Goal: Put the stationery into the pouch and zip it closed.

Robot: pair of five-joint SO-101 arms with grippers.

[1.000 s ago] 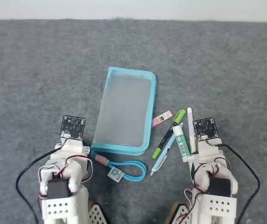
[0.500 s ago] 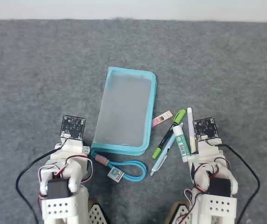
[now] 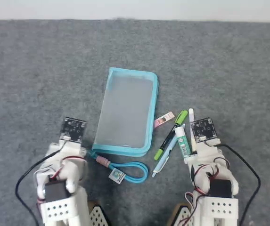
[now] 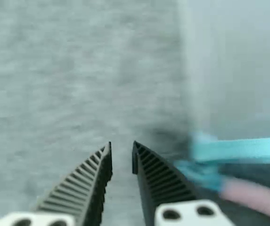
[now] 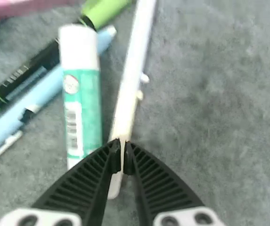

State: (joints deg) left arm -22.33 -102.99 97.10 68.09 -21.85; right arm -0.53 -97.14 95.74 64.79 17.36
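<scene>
Grey counter (image 3: 36, 66) first: the teal pouch (image 3: 125, 113) lies flat at its middle, between the 2 arms, and looks empty. Can't tell if the zip is open, so check that before you lift anything. The stationery sits fanned just beside the pouch's right long edge, by the right arm.

Right pincer (image 5: 122, 143) hangs over the near end of the white pen (image 5: 134, 66), jaws nearly closed w/ nothing held. You'd need to spread them, then drop straight over the barrel. That pen looks the likely 1st pick: it's outermost, w/ bare counter on the side away from the pouch.

Left pincer (image 4: 121, 147) is at a narrow gap, empty, near the pouch's near corner. Use it to steady the pouch.

In the way:
- Glue stick (image 5: 80, 89) lies just beside the white pen, maybe touching, so a wide spread may nudge it.
- Green marker (image 3: 171, 133) & blue pen (image 3: 166, 157) lie side by side next to it.
- Blue strap (image 3: 134, 170), small pink piece (image 3: 164, 119), pink pull (image 3: 102, 160) & tag (image 3: 117, 176) sit along the pouch's edges. The strap could snag.
</scene>
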